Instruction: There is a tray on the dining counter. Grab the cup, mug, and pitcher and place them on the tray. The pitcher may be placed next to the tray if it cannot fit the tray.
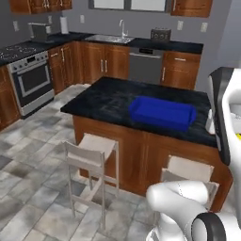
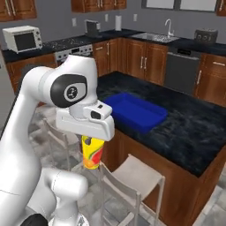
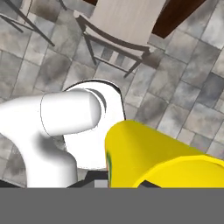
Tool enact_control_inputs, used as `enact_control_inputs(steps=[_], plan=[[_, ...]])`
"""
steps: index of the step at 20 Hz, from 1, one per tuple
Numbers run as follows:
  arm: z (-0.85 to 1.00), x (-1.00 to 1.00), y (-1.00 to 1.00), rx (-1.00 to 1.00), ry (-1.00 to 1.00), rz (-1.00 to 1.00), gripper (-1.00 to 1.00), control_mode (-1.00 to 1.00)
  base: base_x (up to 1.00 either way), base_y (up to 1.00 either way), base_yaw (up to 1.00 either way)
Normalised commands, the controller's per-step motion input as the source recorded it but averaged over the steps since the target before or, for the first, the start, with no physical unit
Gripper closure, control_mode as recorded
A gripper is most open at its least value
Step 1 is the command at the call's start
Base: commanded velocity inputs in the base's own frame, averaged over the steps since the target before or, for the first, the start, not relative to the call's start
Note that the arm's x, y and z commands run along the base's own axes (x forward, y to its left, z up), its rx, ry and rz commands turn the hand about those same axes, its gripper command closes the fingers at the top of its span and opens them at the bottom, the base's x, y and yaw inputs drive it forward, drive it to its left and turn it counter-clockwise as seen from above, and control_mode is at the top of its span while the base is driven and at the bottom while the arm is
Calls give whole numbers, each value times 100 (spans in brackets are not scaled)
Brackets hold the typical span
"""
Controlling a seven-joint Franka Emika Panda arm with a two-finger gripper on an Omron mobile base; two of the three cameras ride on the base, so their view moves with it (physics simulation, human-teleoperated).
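— Where is the cup right now?

— The yellow cup (image 2: 92, 153) hangs below the gripper (image 2: 90, 140), out in the air on the near side of the dining counter (image 2: 194, 132), above the tiled floor (image 2: 88, 194). In the right base view it points down from the hand, with a red and orange mark on its side.

— Is the gripper actually holding it?

— Yes. The fingers are clamped tight on the cup's upper end. In the hand view the cup (image 3: 153, 153) fills the lower right as a broad yellow body running away from the camera, with the floor (image 3: 175, 100) far below it.

— And the tray?

— The blue tray (image 1: 162, 113) sits on the black stone top of the dining counter (image 1: 103, 101), toward its right part in the left base view. I see nothing lying in it. In the right base view the tray (image 2: 132, 112) lies beyond and to the right of the held cup, well apart from it.

— What stands near the counter?

— Two pale wooden stools: in the left base view one (image 1: 92, 155) stands at the near left of the counter's wood side, the other (image 1: 188, 172) further right, partly behind the robot's arm. In the right base view a stool seat (image 2: 141, 174) is just right of the cup and lower.

— Anything else in the room?

— Along the far wall there is a sink with a tap (image 1: 121, 34), a dishwasher (image 1: 145, 65), and on the left a stove (image 1: 30, 80). A microwave (image 2: 22, 39) sits on the wall counter in the right base view.
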Motion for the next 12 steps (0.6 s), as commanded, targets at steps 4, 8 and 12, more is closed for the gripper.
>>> enact_control_inputs(steps=[4,8,12], plan=[[0,0,0,0,0,0,100,100,36,83,-43],[0,0,0,0,0,0,100,100,41,82,-41],[0,0,0,0,0,0,100,100,63,71,-38]])
